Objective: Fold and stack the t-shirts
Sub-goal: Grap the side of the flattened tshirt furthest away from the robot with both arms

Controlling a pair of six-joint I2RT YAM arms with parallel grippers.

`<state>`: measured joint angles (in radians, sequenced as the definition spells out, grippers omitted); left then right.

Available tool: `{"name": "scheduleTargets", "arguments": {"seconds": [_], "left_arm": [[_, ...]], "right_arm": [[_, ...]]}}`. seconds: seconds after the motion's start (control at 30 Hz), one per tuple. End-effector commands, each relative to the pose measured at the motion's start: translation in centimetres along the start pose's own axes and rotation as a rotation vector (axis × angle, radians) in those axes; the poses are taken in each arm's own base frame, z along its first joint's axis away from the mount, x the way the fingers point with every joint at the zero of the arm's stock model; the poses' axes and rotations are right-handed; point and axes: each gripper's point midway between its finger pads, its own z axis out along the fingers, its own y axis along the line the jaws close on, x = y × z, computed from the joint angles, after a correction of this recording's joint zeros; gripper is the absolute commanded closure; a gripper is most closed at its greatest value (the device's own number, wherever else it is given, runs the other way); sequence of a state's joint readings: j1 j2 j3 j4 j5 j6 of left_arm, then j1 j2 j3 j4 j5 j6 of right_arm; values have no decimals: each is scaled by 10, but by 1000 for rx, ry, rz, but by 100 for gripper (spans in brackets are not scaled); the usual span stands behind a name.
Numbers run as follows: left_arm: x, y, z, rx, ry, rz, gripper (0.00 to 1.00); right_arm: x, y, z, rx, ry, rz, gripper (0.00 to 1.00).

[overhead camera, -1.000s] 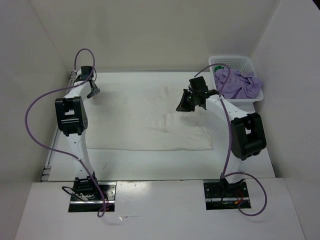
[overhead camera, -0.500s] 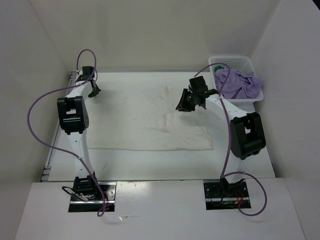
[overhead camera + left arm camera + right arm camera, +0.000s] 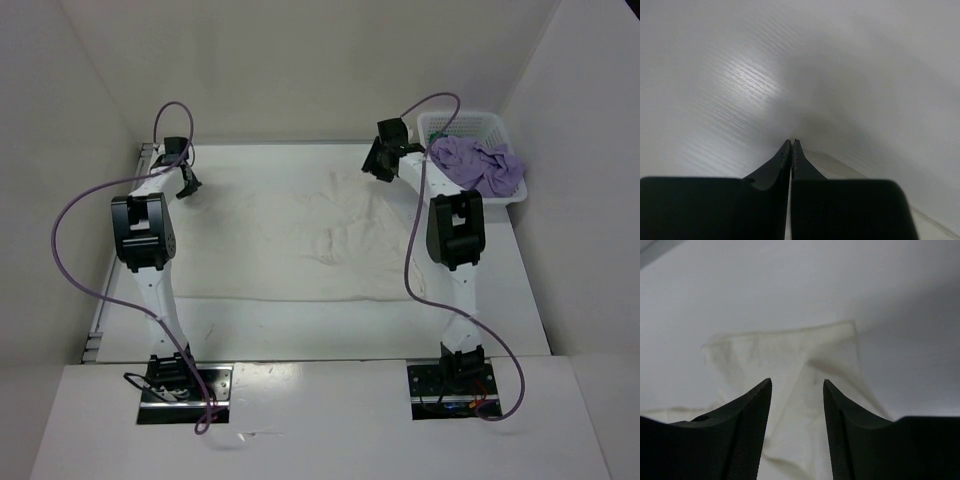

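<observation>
The white t-shirt (image 3: 290, 240) lies spread flat across the table. My left gripper (image 3: 186, 183) is at its far left corner. In the left wrist view its jaws (image 3: 791, 142) are pressed together, and a strip of cream cloth (image 3: 840, 167) runs from the tips. My right gripper (image 3: 378, 163) hovers open over the shirt's far right corner (image 3: 790, 352), with nothing between its fingers (image 3: 797, 382). The lilac-purple t-shirt (image 3: 480, 168) lies bunched in the basket. A bit of the green t-shirt (image 3: 438, 136) peeks out beside it.
A white lattice basket (image 3: 490, 118) stands at the far right corner of the table. White walls close in the back and both sides. A creased ridge (image 3: 335, 248) rises near the shirt's middle.
My right arm swung from the shirt's middle to its far right corner, and its jaws opened. My left gripper closed at the far left corner.
</observation>
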<state>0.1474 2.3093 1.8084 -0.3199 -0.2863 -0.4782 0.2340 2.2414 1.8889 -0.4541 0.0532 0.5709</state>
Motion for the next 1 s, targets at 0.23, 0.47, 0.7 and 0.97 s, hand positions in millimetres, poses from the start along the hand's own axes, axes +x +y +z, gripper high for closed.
{"name": "scheduleTargets", "arguments": {"seconds": [0.23,0.47,0.7,0.97], "left_arm": [[-12,-7,-27,63,-37,-51,100],[-14,-11,-27,77,-40,-71,100],[-10,-10,-26,73,-32,-69,100],[-11,-4,-32,56,-46,-72,100]], "right_arm": [[-41,-37,55,256,-105,-18,48],[-36,-42,77,285,-81,-25,58],[-23,-45,83,312,-53,-23,62],[-29,-42,64,338,-64,-34,55]]}}
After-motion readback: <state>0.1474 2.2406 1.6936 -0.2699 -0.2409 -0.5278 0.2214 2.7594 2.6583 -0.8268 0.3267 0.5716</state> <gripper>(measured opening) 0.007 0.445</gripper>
